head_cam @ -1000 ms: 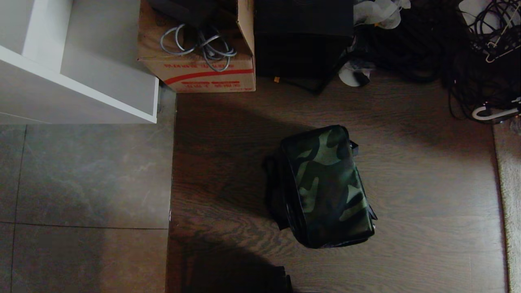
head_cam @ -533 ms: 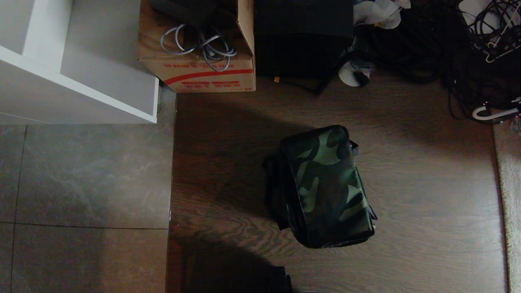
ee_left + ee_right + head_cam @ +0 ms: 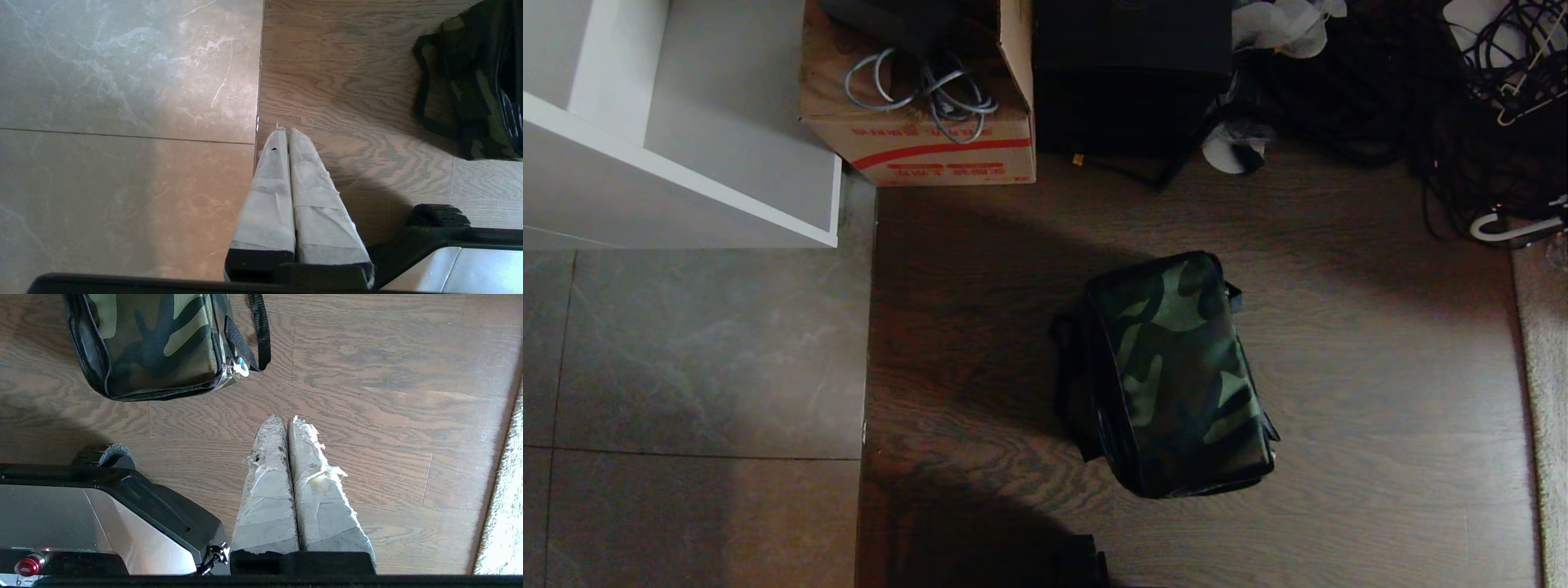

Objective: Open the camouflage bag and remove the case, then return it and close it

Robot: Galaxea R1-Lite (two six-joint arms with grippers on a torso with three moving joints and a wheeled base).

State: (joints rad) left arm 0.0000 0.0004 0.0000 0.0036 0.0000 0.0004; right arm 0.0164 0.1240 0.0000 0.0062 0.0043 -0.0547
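the boxy soft camouflage bag (image 3: 1176, 371), with its green-and-dark top panel, camouflage sides and black straps, sits closed on the brown wood-grain floor (image 3: 1380, 392), near the middle of the wooden area and well apart from the seam where the grey stone tiles (image 3: 686, 367) begin. its zip runs shut around the top panel, and a small silver zip pull (image 3: 237, 367) rests at one corner beside a black strap loop (image 3: 257, 330). neither arm shows in the head view. the left gripper (image 3: 284, 130) hangs above the floor right by the tile seam, its white-taped fingers (image 3: 269, 183) pressed together and holding nothing. the right gripper (image 3: 287, 417) hangs above bare wood near the bag's zip corner, apart from it, its frayed taped fingers (image 3: 318, 486) also pressed together and empty. along the far edge of the floor stand a brown cardboard box (image 3: 923, 139) with grey cables, a plain black box (image 3: 1131, 73) and a tangle of black cords (image 3: 1486, 122).
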